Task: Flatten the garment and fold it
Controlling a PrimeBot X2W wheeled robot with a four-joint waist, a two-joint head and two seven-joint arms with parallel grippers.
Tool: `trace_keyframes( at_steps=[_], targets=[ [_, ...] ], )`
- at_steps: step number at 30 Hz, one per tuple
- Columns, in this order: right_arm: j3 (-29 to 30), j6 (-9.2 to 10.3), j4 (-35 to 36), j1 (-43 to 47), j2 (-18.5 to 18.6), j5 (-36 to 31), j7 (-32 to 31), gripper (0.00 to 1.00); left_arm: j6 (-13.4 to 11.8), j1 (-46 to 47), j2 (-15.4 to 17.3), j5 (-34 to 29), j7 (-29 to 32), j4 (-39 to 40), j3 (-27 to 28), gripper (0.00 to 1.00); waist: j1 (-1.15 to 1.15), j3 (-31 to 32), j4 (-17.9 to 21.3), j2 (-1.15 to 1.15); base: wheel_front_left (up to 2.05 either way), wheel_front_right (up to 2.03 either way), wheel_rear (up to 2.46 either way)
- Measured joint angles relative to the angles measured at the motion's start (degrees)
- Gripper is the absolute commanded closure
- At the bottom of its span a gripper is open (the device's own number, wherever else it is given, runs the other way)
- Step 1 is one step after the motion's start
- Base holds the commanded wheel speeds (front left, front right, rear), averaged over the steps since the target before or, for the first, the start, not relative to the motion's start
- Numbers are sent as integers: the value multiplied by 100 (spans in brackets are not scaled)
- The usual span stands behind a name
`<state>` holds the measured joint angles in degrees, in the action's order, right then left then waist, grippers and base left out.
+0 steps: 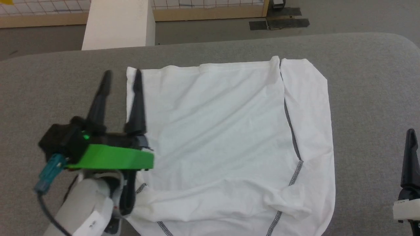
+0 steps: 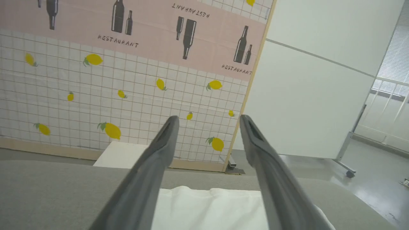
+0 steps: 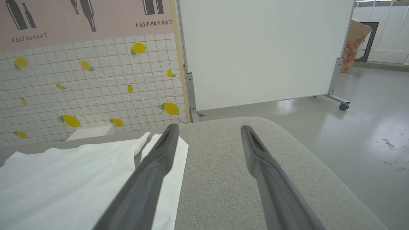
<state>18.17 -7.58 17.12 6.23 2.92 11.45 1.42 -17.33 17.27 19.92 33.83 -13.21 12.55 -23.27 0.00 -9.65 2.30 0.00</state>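
The left fingers [image 1: 136, 98] stand spread with nothing between them, one over the bare surface [image 1: 361, 98] and the other just over the left edge of the shirt [image 1: 223, 131] near its far corner. The right fingers [image 3: 150, 179] are spread and empty too, high over the surface well to the right of the shirt. The shirt lies flat in the middle of the surface as a rough rectangle. A long flap is laid in along its right side, and stitched seam lines show there and at the near hem. It looks part-folded, with shallow creases across the middle and a bunched ridge along the near edge. The next fold would probably go best if that ridge were smoothed outward first. Then each pair of fingers could take a corner through every layer, not only the top one. Lifting both sides evenly and laying the cloth down slowly would keep the right flap from sliding open. Count: one shirt, one surface, two pairs of fingers, and one white box [image 1: 118, 23] beyond the far edge.
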Motion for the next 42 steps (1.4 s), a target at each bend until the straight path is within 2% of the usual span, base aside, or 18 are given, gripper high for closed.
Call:
trace_keyframes(
  at_steps=[4,9,12,15,21,26,29,31,34,42],
  targets=[
    [-13,0,-7,21,-1,19,1,0,-286,-734,315,-104,-115,318,694,0,0,20,-86,0,0,0,0],
    [-82,0,-42,53,-1,67,11,0,-509,-1678,748,-753,-127,453,943,0,0,-46,-131,0,0,0,0],
    [-75,0,-87,105,-1,85,18,0,-680,-2080,661,-833,-133,488,1003,0,0,-80,-168,0,0,0,0],
    [-51,0,-113,107,-1,126,19,0,-700,-2201,421,-840,-134,606,1122,0,0,-134,-207,0,0,0,0],
    [-97,0,-20,-254,-1,197,-205,0,-535,-2180,158,-1017,-151,665,1236,0,0,-349,-250,0,0,0,0],
    [-292,0,155,-1346,9,-121,-989,0,-352,-2033,16,-1077,-153,693,1463,0,0,-663,-246,0,0,0,0],
    [-436,-1,109,-2047,196,-145,-1510,0,-253,-1890,-53,-1131,-152,710,1535,0,0,-895,-244,0,0,0,0],
    [-592,-1,33,-2474,587,-201,-1837,0,-151,-1754,-132,-1170,-152,715,1532,0,1,-1071,-258,0,0,0,0],
    [-628,0,-221,-3062,909,-132,-2173,0,-45,-1559,-226,-1246,-152,722,1535,0,1,-1317,-306,0,0,0,0],
    [-514,0,-1122,-4309,1332,-101,-3147,0,175,-1215,-417,-1430,-152,713,1480,0,1,-1915,-571,0,0,0,0]
  ],
)
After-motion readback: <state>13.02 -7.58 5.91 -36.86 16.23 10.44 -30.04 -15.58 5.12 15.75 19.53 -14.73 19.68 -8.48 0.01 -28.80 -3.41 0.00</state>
